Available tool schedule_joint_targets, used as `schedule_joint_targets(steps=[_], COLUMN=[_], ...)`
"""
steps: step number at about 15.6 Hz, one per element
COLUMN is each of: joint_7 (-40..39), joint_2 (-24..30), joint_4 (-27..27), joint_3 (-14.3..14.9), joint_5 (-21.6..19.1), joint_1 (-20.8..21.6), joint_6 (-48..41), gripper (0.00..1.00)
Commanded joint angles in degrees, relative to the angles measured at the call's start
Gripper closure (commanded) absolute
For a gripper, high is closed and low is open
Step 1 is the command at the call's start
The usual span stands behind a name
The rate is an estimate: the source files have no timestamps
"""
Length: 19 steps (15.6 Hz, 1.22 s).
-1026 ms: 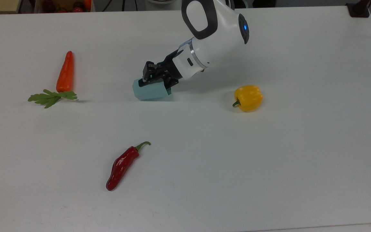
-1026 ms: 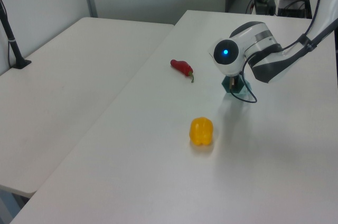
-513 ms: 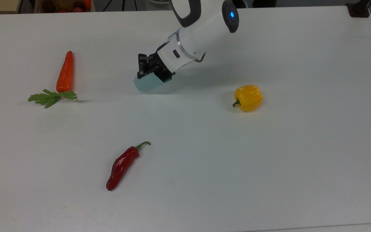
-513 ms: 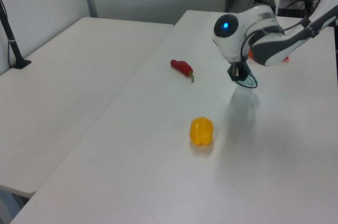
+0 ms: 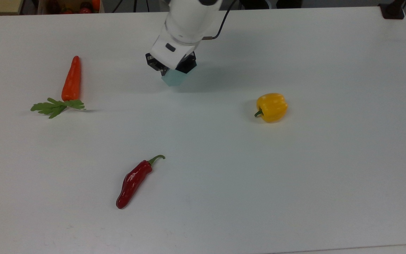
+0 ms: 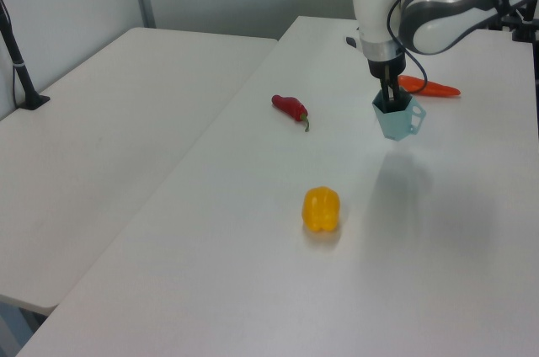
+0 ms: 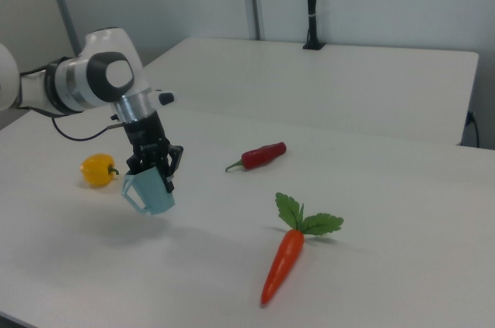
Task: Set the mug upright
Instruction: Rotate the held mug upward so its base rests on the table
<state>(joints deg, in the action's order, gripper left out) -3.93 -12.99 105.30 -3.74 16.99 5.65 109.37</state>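
Observation:
The pale blue-teal faceted mug (image 6: 396, 120) hangs clear of the white table (image 5: 294, 176), rim up and close to upright, with its shadow on the table below it. My gripper (image 6: 390, 103) points steeply down and is shut on the mug's rim, one finger reaching inside the cup. In the top view the arm covers most of the mug (image 5: 173, 78), and the gripper (image 5: 171, 68) sits right over it. The right view shows the mug (image 7: 151, 192) slightly tilted under the gripper (image 7: 154, 170), handle toward the right view's left.
A yellow bell pepper (image 5: 271, 107) lies to the top view's right of the mug. A carrot with green leaves (image 5: 71, 79) lies to the top view's left. A red chili (image 5: 133, 180) lies nearer the table's front. A black post (image 7: 312, 3) stands on the neighbouring table.
The mug lay on its side in the gripper's hold. The wrist has swung closer to vertical, turning the mug rim-up and lifting it off the table, a little toward the top view's upper right.

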Motion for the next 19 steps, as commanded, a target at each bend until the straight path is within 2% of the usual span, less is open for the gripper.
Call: schedule_joint_targets(steps=[1,4,6,12,19], joint_7=[-12.3,-20.9,-25.0,-25.3,-25.4], joint_2=[1.5,1.5,1.5,0.4,-2.9], joint_4=[1.8,1.8,1.8,4.3,4.5], joint_3=[0.8,2.8,2.9,3.0,2.7], joint_5=[-12.9,-21.3,-23.0,-23.1,-22.7], joint_1=[-4.9,-7.1,-8.5,-8.6,-7.8], joint_6=[5.3,6.3,6.4,16.0,19.2], gripper=[1.0,1.0,1.0,1.0,1.0])
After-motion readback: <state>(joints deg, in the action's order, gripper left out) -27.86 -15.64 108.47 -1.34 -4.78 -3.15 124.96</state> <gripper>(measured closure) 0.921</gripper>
